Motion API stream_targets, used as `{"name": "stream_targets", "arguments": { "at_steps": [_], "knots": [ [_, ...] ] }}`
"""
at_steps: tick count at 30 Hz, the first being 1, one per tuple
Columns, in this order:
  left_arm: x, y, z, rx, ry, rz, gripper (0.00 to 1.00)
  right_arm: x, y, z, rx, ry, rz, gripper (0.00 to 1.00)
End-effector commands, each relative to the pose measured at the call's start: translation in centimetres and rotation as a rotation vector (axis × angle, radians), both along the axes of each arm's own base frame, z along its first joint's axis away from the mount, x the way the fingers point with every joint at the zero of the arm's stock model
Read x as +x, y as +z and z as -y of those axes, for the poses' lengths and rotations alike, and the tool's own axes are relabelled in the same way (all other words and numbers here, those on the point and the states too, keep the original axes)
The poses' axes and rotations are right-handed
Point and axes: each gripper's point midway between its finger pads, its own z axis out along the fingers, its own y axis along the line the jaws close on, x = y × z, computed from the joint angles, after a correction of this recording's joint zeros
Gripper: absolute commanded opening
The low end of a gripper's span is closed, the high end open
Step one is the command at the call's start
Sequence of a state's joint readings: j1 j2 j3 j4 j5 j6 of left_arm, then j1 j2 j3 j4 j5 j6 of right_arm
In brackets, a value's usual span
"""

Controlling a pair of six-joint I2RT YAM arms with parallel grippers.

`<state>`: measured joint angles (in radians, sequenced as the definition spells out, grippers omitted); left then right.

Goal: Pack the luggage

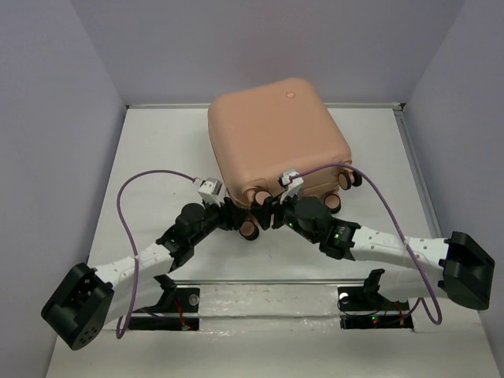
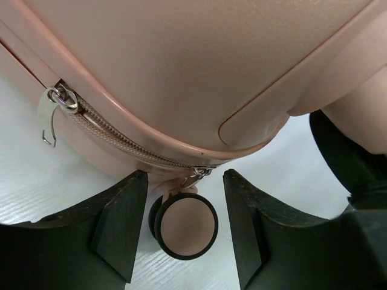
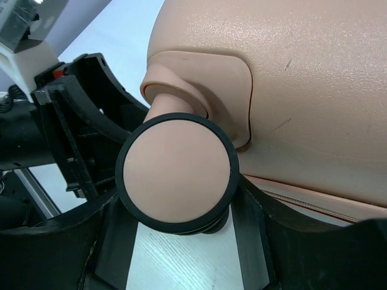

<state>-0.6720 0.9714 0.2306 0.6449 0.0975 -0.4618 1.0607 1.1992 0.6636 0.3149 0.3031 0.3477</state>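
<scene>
Luggage [image 1: 279, 134], shut, on desk [image 1: 157, 150]. Left claw [image 2: 185, 178] open, straddling corner wheel [image 2: 184, 226]. Right claw [image 3: 178, 202] clamps second wheel [image 3: 176, 172]. Advised: brace firmly, pinch zipper pull [image 2: 51, 115] squarely.

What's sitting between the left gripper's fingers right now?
A wheel of the luggage, just under a zipper pull, stands between the left gripper's open jaws; the left wrist view shows it.

Luggage [image 1: 276, 138]: peach-pink hard-shell suitcase, rounded corners.
Laid flat and closed at the far middle of the table [image 1: 157, 157], wheels [image 1: 249, 230] turned toward the near edge.
</scene>
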Motion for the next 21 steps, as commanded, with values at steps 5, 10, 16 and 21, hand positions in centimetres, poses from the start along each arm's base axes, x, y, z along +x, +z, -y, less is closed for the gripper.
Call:
{"name": "stream_targets", "arguments": {
  "at_steps": [5,10,16,21],
  "knots": [
    [2.0,4.0,1.6,-0.062,0.035,0.128,0.52,0.3,4.0,-2.1,0.122,0.049,0.050,0.07],
    [2.0,4.3,2.1,-0.081,0.052,0.127,0.46,0.0,3.8,-2.7,0.131,0.078,0.041,0.07],
    [1.9,5.1,2.7,-0.099,0.059,0.132,0.41,-0.3,3.4,-3.0,0.133,0.093,0.029,0.07],
    [3.0,4.5,1.0,-0.095,0.188,0.094,0.22,-0.5,3.5,-2.5,0.141,0.090,0.029,0.07]
  ]
}}
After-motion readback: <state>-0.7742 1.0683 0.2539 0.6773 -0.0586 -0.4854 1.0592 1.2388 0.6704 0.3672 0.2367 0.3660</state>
